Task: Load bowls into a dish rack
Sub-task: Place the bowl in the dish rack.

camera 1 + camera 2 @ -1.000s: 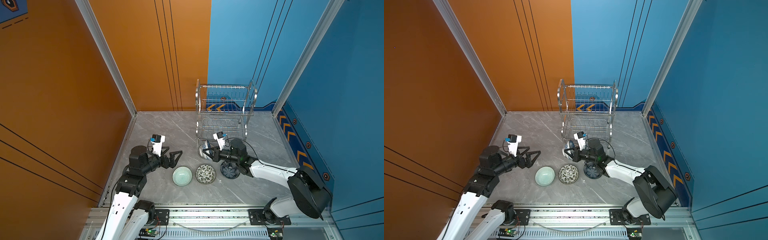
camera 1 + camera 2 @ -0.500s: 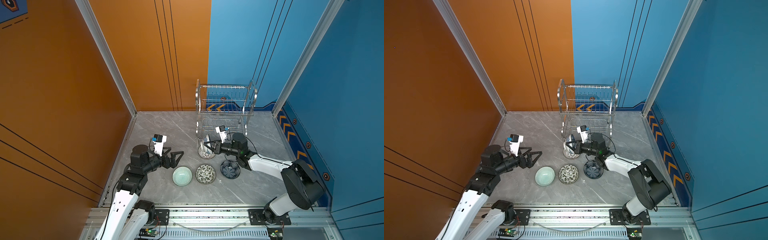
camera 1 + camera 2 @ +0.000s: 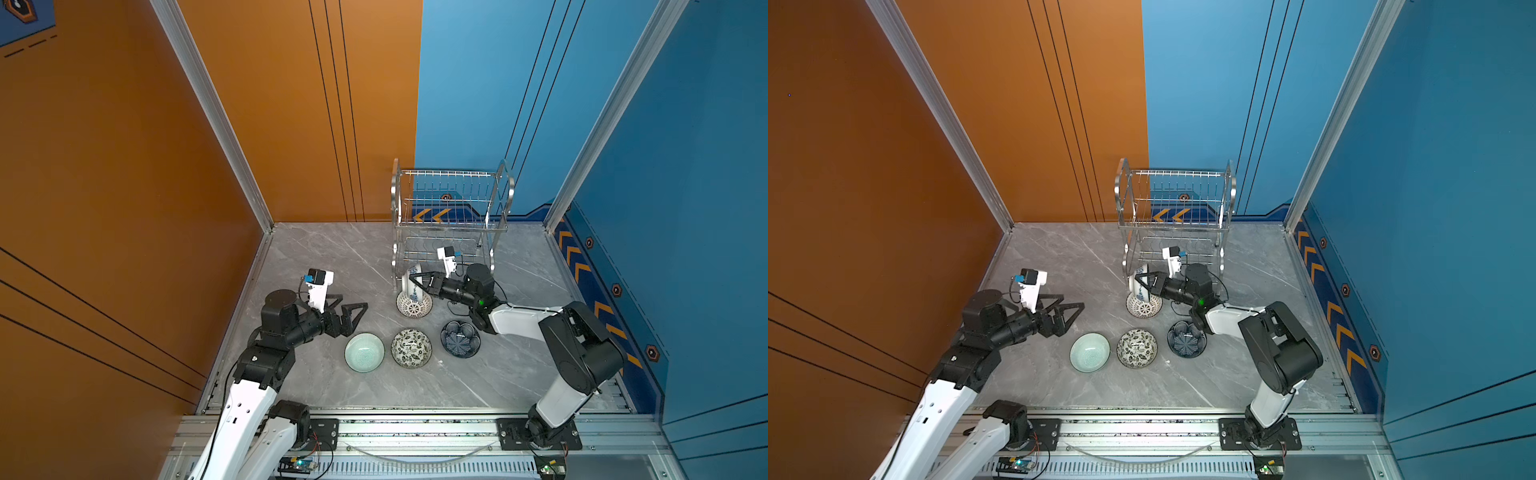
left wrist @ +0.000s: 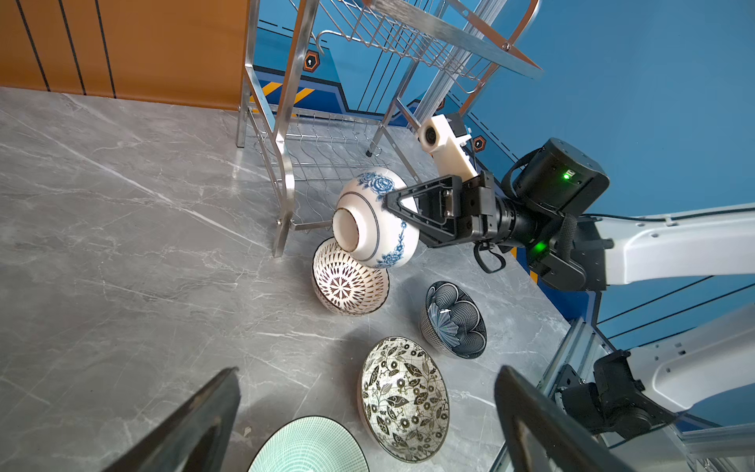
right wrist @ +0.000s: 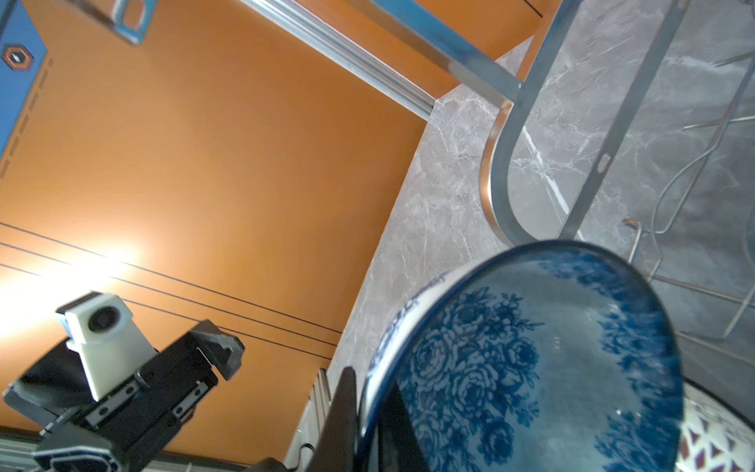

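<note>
Pinching: right gripper (image 4: 388, 203) clamps the rim of the blue-floral bowl (image 4: 367, 229), which is tipped on edge by the near-left leg of the dish rack (image 3: 451, 199), just above the lattice bowl (image 3: 414, 305).
Left gripper (image 3: 354, 301): jaws spread wide, empty, near the mint bowl (image 3: 364, 352).
Near row, left to right: mint bowl, leaf bowl (image 3: 411, 348), navy bowl (image 3: 460, 339).

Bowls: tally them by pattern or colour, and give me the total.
Blue-floral bowl: 1
Lattice bowl: 1
Mint bowl: 1
Leaf bowl: 1
Navy bowl: 1
Total: 5

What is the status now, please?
Right gripper shut on blue-floral bowl, on edge near dish rack. Left gripper open, empty. Lattice bowl just beneath.
</note>
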`<state>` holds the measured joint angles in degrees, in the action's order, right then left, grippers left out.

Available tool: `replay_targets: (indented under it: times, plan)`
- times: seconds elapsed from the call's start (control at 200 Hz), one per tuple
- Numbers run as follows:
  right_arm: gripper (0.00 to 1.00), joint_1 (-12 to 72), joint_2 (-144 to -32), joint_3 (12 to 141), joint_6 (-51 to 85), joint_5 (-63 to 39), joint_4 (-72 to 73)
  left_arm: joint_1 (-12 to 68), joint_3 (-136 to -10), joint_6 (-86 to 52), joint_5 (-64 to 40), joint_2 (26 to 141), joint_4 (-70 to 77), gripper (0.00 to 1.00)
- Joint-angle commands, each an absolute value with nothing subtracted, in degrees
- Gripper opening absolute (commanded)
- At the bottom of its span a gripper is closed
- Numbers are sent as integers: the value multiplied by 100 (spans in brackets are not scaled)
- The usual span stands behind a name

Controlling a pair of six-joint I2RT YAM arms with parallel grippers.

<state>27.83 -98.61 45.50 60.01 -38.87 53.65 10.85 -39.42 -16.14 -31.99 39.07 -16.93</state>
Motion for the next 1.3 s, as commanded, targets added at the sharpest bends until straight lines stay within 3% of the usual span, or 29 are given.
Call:
replay_targets:
  times: [0.0,0.285,0.806,1.296]
  plan:
    - [0,2725,-9886,4868,6806,-3906,6359,1116,-3842,-1644,-3296,3867,-1582,98]
    - [0,2540,-9755,5186,6548,-3936,5089,1115,-3841,-1644,-3287,3843,-1581,98]
    - [0,2242,-10420,5817,6819,-4178,5114,1514,-3876,-1637,-3438,4061,-1582,98]
    - [0,1987,-10938,6347,7086,-4313,5160,2815,-4491,-809,-2106,4529,-1935,98]
